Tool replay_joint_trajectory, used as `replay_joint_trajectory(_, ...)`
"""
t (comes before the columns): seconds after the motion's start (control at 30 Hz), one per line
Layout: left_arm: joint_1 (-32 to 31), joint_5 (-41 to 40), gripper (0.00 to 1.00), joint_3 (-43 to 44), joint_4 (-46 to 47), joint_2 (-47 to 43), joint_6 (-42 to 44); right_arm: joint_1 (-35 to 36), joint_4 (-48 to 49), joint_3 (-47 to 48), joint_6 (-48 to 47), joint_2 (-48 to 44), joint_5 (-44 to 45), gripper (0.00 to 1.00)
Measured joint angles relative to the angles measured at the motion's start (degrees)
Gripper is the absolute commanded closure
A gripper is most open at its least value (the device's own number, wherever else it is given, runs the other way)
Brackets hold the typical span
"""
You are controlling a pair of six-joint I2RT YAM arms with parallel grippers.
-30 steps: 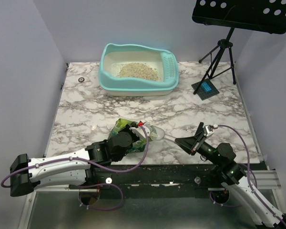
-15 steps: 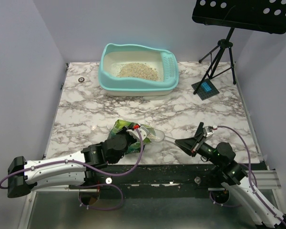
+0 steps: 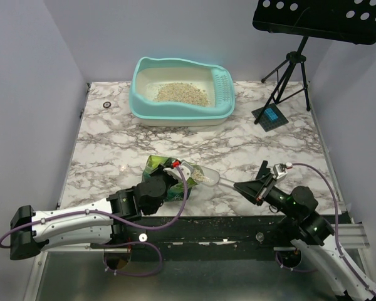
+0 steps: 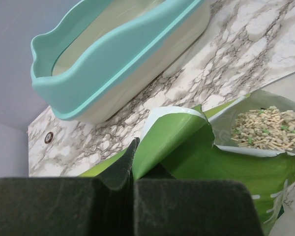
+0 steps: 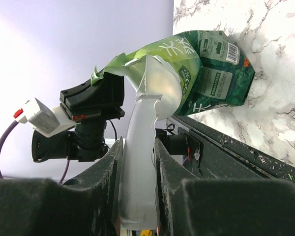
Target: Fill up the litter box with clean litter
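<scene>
The turquoise litter box [image 3: 175, 114] stands at the back with a patch of pale litter [image 3: 182, 93] inside and a slotted turquoise scoop [image 3: 223, 84] on its right wall. It also shows in the left wrist view [image 4: 113, 69]. The green litter pouch [image 3: 155, 167] lies near the front edge. My left gripper [image 3: 166, 183] is shut on its torn top edge [image 4: 172, 132]. My right gripper [image 3: 243, 187] is shut on the handle of a translucent white scoop [image 5: 140, 147]. The scoop's bowl [image 3: 199, 174] sits at the pouch mouth, loaded with litter [image 4: 265, 128].
A black music stand on a tripod [image 3: 288, 69] stands at the back right, with a small dark pad [image 3: 271, 116] at its foot. A small round fitting [image 3: 106, 104] lies at the back left. Loose granules are scattered along the black front rail [image 3: 225, 219].
My right gripper has hardly moved, still holding the scoop, and litter now shows in the bowl. My left gripper has shifted slightly left with the pouch.
</scene>
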Motion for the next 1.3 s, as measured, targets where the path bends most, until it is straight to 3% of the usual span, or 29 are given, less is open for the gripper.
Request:
replay_joint_trajectory(0.5, 1.77, -6.05, 1.00, 1.27, 0.11, 0.83, -0.33, 0.00, -0.52, 7.43, -3.50, 1.49, -2.71, 0.99)
replay_joint_trajectory(0.9, 3.04, -6.73, 1.00, 1.36, -0.46, -0.72, -1.84, 0.00, 5.86, 18.05, -5.40, 16.59, -3.30, 0.99)
replay_joint_trajectory(1.3, 3.08, -6.62, 1.00, 1.36, -2.16, -4.59, -2.62, 0.00, 20.55, 23.34, -5.55, 37.57, 2.51, 0.99)
